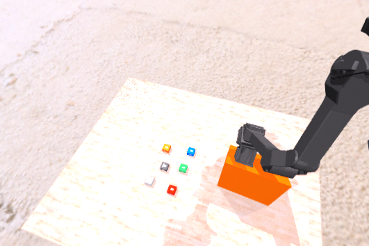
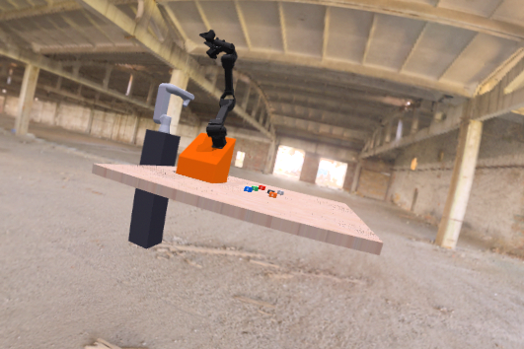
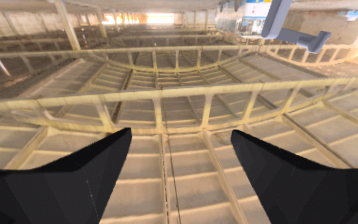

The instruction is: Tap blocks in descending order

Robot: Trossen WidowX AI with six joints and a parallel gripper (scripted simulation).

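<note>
Small blocks lie apart on the table (image 1: 102,146) (image 2: 318,212): orange (image 1: 166,148) (image 2: 272,195), blue (image 1: 191,151) (image 2: 248,189), dark grey (image 1: 165,166), green (image 1: 183,168) (image 2: 255,188), white (image 1: 149,181) (image 2: 280,192) and red (image 1: 171,190) (image 2: 262,187). Their printed digits are too small to read. My gripper (image 3: 182,133) is open, with nothing between its two black fingers. In the exterior view it is raised high above the table, far from the blocks. The wrist view shows no blocks.
The arm stands on an orange base (image 1: 253,184) (image 2: 201,165) beside the blocks. A dark post (image 2: 155,197) with a grey bracket (image 2: 163,104) on top stands behind the table edge; the bracket also shows in the wrist view (image 3: 276,20).
</note>
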